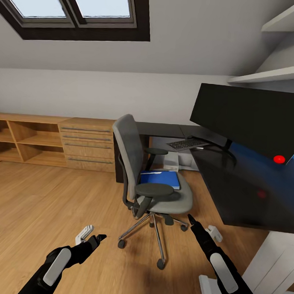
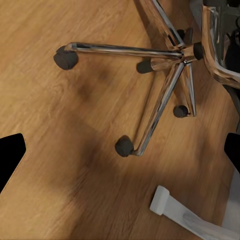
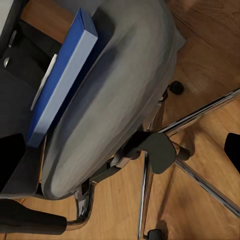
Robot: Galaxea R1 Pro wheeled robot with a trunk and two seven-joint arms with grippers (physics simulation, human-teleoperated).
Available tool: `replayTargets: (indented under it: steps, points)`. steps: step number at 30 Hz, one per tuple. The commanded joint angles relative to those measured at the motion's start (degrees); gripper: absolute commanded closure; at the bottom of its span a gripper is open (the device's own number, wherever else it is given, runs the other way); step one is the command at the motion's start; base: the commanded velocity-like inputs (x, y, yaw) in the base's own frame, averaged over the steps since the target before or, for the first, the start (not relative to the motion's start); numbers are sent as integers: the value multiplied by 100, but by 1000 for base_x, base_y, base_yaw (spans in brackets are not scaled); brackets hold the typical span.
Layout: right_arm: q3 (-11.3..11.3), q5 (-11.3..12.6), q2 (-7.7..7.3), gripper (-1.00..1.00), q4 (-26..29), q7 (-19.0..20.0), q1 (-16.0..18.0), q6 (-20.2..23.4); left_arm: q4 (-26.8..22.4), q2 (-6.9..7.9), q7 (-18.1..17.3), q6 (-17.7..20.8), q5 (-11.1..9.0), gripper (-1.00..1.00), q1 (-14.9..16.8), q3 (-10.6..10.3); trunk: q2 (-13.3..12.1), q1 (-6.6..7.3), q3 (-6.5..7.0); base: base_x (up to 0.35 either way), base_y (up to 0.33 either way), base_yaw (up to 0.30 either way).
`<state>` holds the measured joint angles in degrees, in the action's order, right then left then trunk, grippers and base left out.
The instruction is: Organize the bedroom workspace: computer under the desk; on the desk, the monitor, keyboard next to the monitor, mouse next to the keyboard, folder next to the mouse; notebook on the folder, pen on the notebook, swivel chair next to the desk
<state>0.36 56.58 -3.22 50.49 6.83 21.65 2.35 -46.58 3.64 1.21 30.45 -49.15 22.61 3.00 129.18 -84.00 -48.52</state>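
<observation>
Folder (image 1: pixel 159 179) is lying flat on the chair (image 1: pixel 152 173) seat, at about 12 o'clock from the robot, with the desk (image 1: pixel 243 189) out at 2 o'clock carrying the monitor (image 1: pixel 246 119) and keyboard (image 1: pixel 187 144). Both arms are hanging low over the floor; the left gripper (image 1: pixel 91 238) and right gripper (image 1: pixel 191 220) are each standing apart and holding nothing. Judging the pickup is next, the right arm is needing to rise above the near armrest (image 1: pixel 154 190) and come in level at the folder's edge, avoiding pushing the castored chair away.
</observation>
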Motion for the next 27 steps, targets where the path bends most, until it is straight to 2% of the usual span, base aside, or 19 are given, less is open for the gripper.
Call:
replayTargets:
  steps: [1,25,27]
  points:
    - [3,60,-3,-100,2,14,2,18,-5,-2,13,34,-37,-100,2,12,2,1,-6,0,0,0]
    - [3,60,-3,-100,2,14,2,18,-5,-2,13,34,-37,-100,2,12,2,1,-6,0,0,0]
    - [4,57,-1,-100,3,10,-6,12,-6,-5,14,35,-35,-100,3,13,83,-43,-42,0,0,0]
